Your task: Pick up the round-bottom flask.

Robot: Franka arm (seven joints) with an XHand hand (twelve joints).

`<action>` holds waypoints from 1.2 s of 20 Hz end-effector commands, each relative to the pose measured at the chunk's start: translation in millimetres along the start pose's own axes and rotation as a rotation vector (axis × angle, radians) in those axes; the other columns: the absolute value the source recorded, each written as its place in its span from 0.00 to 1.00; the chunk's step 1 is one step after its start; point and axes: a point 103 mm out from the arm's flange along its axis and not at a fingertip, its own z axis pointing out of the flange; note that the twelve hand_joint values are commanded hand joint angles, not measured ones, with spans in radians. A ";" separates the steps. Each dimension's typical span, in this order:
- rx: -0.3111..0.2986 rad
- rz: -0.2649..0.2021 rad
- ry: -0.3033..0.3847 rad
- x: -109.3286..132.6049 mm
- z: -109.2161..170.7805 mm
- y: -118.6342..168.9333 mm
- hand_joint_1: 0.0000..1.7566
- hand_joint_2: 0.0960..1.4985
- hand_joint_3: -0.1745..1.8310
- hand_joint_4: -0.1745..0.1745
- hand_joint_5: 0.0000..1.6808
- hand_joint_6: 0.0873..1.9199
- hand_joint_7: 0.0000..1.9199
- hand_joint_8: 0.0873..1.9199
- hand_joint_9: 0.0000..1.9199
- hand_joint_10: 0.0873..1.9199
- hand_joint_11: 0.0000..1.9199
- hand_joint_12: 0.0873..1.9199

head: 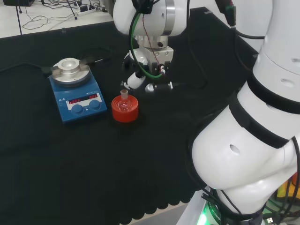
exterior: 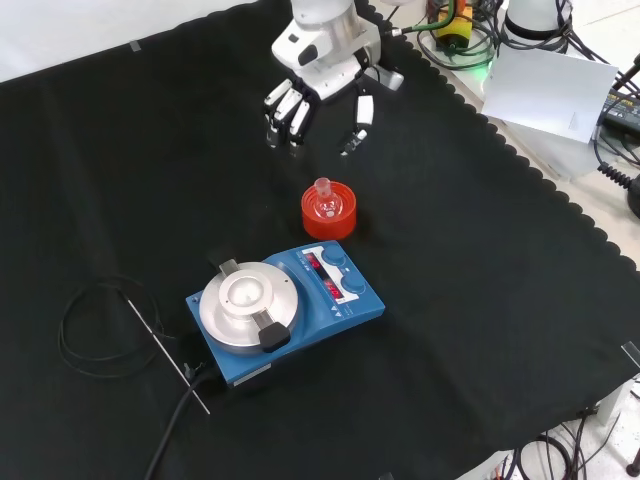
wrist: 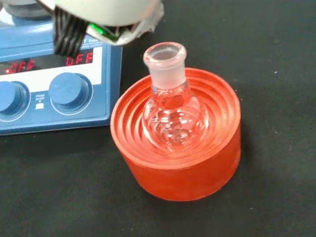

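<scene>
The hand's fingers (exterior: 288,112) hang spread and fairly straight, thumb (exterior: 358,124) set apart from them, holding nothing, as the hand (exterior: 322,82) hovers above the black-clothed tabletop (exterior: 520,300) on the far side of its target in the front view. Just short of those fingers, the round-bottom flask (exterior: 325,203) sits upright in a red ribbed stand (exterior: 329,222), its bulb nested in the stand's stepped hollow and its short frosted neck (wrist: 165,64) rising clear of the rim. In the head view the hand (head: 149,70) is placed just beyond and right of the flask (head: 124,102), near it but apart from it. The step in hand appears to be the approach, with the grasp not yet made. The next move likely calls for bringing the hand down and over the stand so that fingers and thumb can close either side of the neck, the only part standing proud of the red ring, before a straight lift out of the hollow. From the wrist view the clear flask looks empty, though glints in the glass make a trace of liquid hard to rule out. Beside the stand, touching or nearly so, is a blue stirrer plate (exterior: 340,290) with a round metal top (exterior: 247,305), two knobs and lit red displays; a black cable (exterior: 100,330) coils farther off.
</scene>
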 end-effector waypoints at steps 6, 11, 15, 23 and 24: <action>0.056 0.001 0.017 -10.2 42.3 24.2 0.55 0.34 0.45 0.36 0.38 0.28 0.12 0.30 0.24 0.31 0.08 0.71; 0.054 0.000 0.019 -10.7 44.9 24.0 0.55 0.34 0.45 0.36 0.38 0.28 0.12 0.30 0.24 0.31 0.08 0.71; 0.062 -0.001 0.022 -10.8 47.4 26.6 0.54 0.34 0.45 0.36 0.38 0.29 0.12 0.30 0.24 0.31 0.08 0.71; 0.082 -0.011 0.020 -9.6 55.9 29.3 0.54 0.34 0.44 0.36 0.41 0.30 0.13 0.30 0.24 0.31 0.08 0.71; 0.083 -0.012 0.017 -9.2 56.4 29.7 0.54 0.34 0.44 0.36 0.41 0.30 0.13 0.30 0.24 0.31 0.08 0.71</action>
